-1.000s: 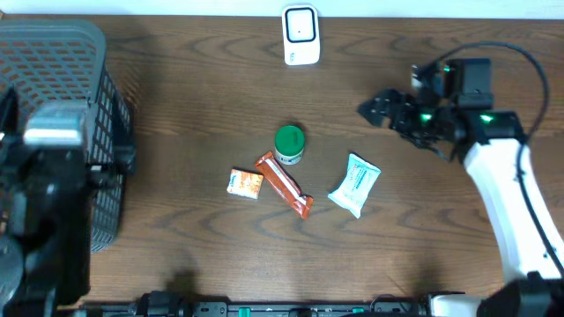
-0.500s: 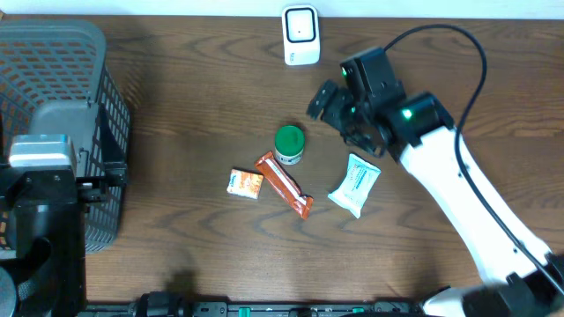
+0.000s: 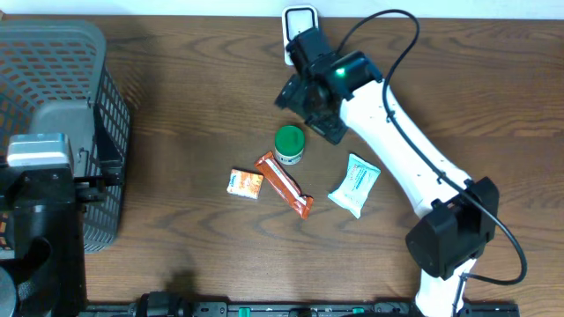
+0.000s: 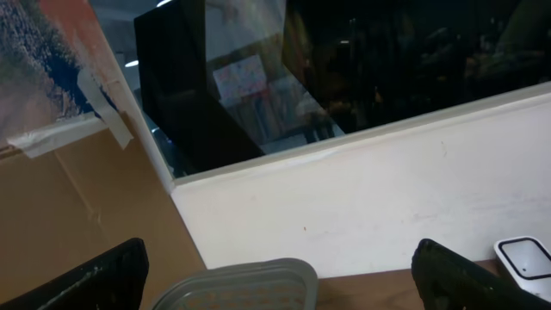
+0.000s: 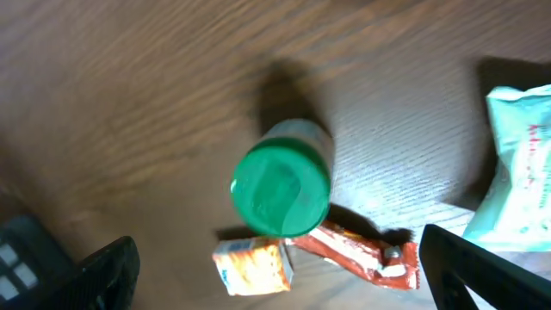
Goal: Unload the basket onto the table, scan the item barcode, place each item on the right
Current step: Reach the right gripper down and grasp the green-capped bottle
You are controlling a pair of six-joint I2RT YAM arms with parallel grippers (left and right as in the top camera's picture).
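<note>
Wood table, bottle, wrapped bar, scanner, basket

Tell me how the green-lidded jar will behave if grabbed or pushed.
The green-lidded jar looks rigid plastic, so probably won't deform when squeezed. Upright and round, it may tip and roll if pushed high. The red wrapper beside its base might shift.

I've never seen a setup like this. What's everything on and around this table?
table: one, dark brown wood, under everything
basket: one, grey mesh, left edge
scanner: one, white, far edge, partly hidden by the arm
bottle: one, green lid, centre
small packet: one, orange, left of the bar
snack bar: one, red-orange, just below the bottle
pouch: one, white and teal, right of the bar
right claw: one, black, open, above the bottle
left claw: one, black, open, by the basket
</note>
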